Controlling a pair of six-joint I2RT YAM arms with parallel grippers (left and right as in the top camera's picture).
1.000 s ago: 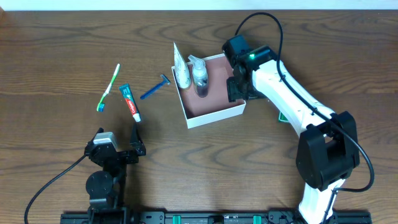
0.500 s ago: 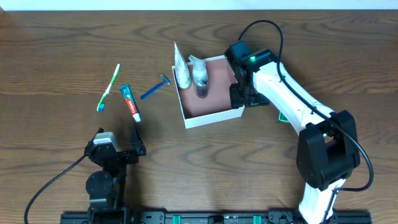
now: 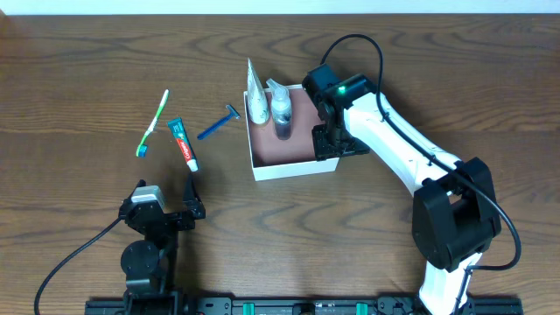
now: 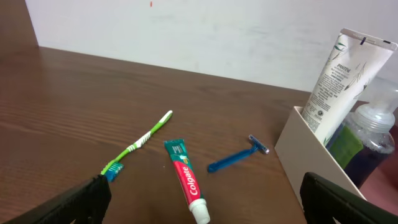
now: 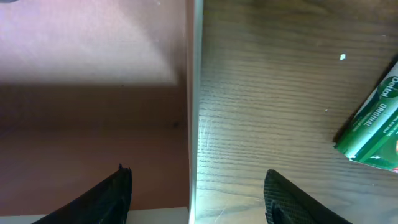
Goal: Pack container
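- The counter (image 3: 87,52) is dark wood. The container sits right of its middle, toward the far edge.
- The right arm (image 3: 394,149) has swung left over the last second. Its wrist now hangs over the container's right wall.
- The container (image 3: 293,168) has slid a little left with that sweep and turned squarer to the counter's edge. I judge the arm is nudging it toward the loose toiletries, which would shorten each carry.
- The container is a shallow square box, white outside and pinkish-brown inside, with most of its floor bare.
- The right fingers (image 5: 106,202) straddle that wall, one over the box floor and one over the wood outside. They are spread partway and grip nothing. Whether either one presses the wall is hard to tell from the wrist view.
- The left fingers (image 4: 348,199) are spread wide and empty. They are parked at the near left and unmoved.
- A white tube (image 3: 255,96) and a clear bottle (image 3: 280,109) stand inside against the left wall and have ridden along with the box.
- A green packet (image 5: 373,124) lies on the counter right of the box.
- The toothpaste (image 3: 184,144), toothbrush (image 3: 154,122) and razor (image 3: 219,124) lie left of the box where they were, not yet packed.
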